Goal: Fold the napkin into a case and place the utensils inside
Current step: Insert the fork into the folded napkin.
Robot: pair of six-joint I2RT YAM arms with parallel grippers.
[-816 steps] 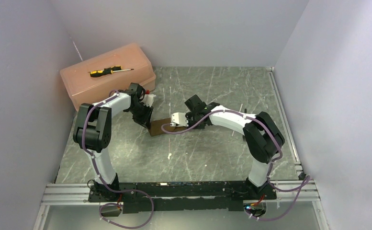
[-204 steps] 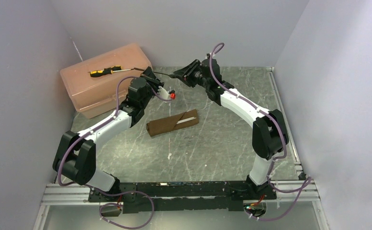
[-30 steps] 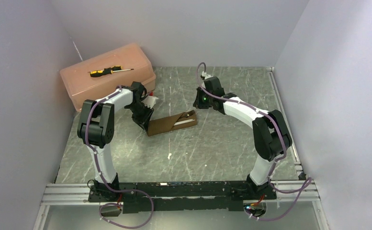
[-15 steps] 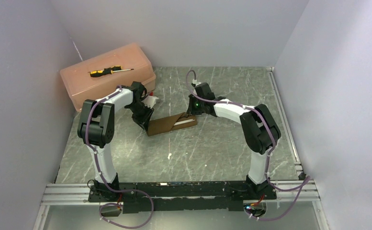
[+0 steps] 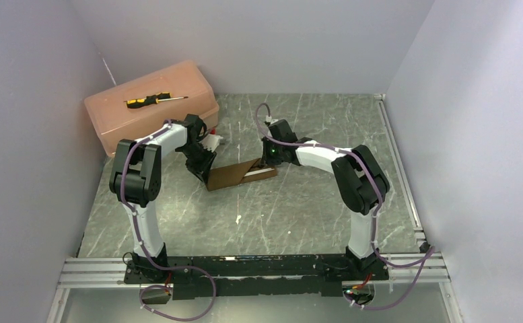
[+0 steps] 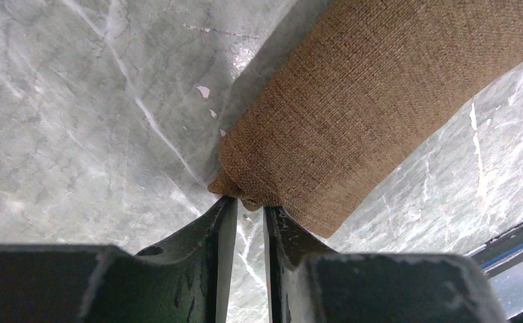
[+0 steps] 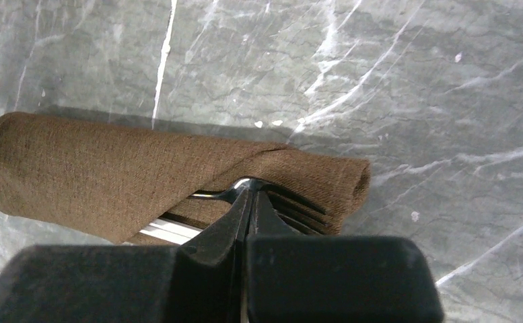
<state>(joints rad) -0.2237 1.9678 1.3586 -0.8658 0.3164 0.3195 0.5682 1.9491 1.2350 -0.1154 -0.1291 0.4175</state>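
the right gripper (image 7: 248, 202) is fully closed, its fingers pressed together with a slim dark utensil (image 7: 289, 208) pinched at their tips, and it now sits at the open mouth of the case (image 7: 144, 178), where a second ago it was still further back toward the far side of the table (image 5: 312, 208). that short advance has brought the piece over the pale utensils (image 7: 167, 232) already lying in the pocket, so the insertion looks to be in its last stretch. at the other end the left gripper (image 6: 243, 208) is narrowly parted and nips the rolled corner of the brown cloth, unmoved over the same second, seemingly anchoring the pouch against the push. in the overhead view the case lies near the middle of the table between the two arms, the pink box (image 5: 147, 114) and its screwdriver (image 5: 152, 101) well apart behind the left arm.
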